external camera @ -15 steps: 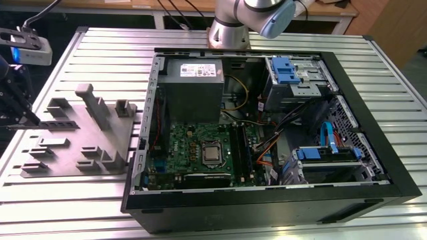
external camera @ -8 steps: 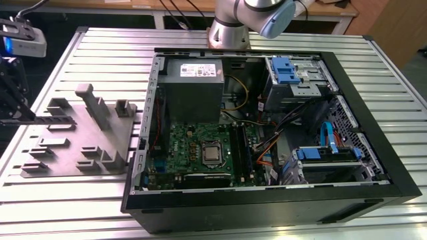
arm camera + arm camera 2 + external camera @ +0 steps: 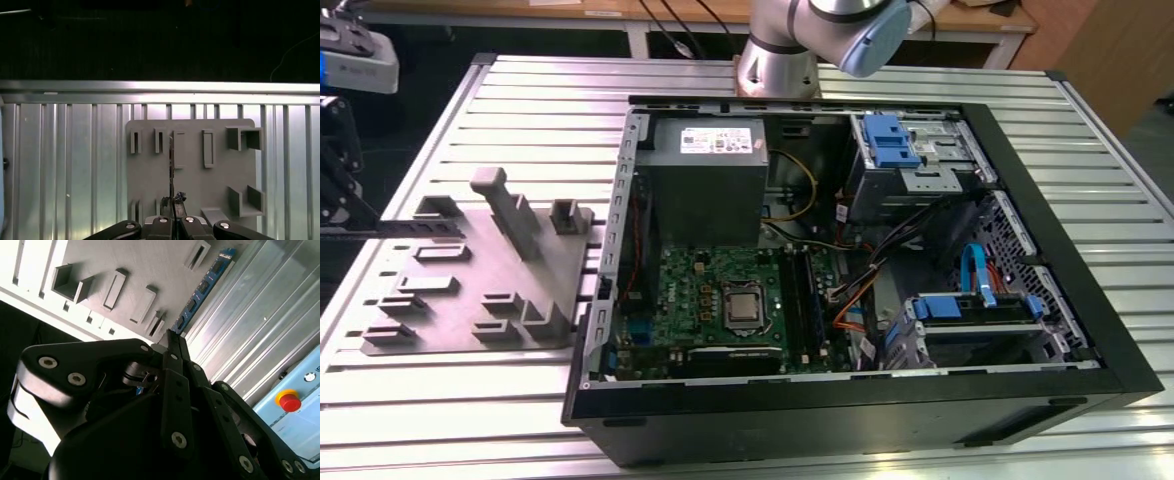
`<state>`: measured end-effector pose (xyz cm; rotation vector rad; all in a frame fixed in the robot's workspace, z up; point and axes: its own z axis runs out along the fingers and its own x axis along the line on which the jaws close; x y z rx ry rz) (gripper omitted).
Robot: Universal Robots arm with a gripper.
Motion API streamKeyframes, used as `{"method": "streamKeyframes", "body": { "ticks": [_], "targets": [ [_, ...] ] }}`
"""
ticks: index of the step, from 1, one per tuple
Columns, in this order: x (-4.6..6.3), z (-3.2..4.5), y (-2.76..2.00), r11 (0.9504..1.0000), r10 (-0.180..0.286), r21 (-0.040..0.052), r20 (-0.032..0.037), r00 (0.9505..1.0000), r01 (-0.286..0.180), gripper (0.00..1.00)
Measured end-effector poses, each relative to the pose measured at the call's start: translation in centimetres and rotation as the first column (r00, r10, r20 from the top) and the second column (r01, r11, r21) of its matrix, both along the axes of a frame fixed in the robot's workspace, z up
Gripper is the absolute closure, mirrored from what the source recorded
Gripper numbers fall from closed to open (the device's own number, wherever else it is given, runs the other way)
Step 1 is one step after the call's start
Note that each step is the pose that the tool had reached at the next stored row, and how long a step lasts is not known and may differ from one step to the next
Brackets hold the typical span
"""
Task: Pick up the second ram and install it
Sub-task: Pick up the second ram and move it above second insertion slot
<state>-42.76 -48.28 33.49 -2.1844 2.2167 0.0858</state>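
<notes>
Second ram gripped in the hand, above the grey fixture tray and away from the open computer case.

In both wrist views the hand [image 3: 172, 209] [image 3: 175, 342] is closed on one end of the second ram [image 3: 171, 162] [image 3: 202, 287], and the thin stick reaches out from the fingertips over the fixture tray [image 3: 200, 187] [image 3: 150, 265]. In the exterior view the second ram [image 3: 403, 232] is a dark bar lying level at the exterior view's left, over the tray's [image 3: 460, 295] outer edge. It is well apart from the black computer case [image 3: 854, 425], which lies open on the ribbed metal tabletop [image 3: 520, 110]. Inside the case are a grey power-supply box [image 3: 707, 165], a green circuit board [image 3: 680, 290], two blue drive brackets [image 3: 887, 140] and loose cables [image 3: 854, 300].
</notes>
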Motion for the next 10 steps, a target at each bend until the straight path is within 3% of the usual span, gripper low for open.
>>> {"method": "streamKeyframes", "body": {
  "ticks": [10],
  "targets": [
    [0.0,2.3,0.0,1.0,0.0,0.0001,0.0001,1.0,0.0,0.88]
  ]
}}
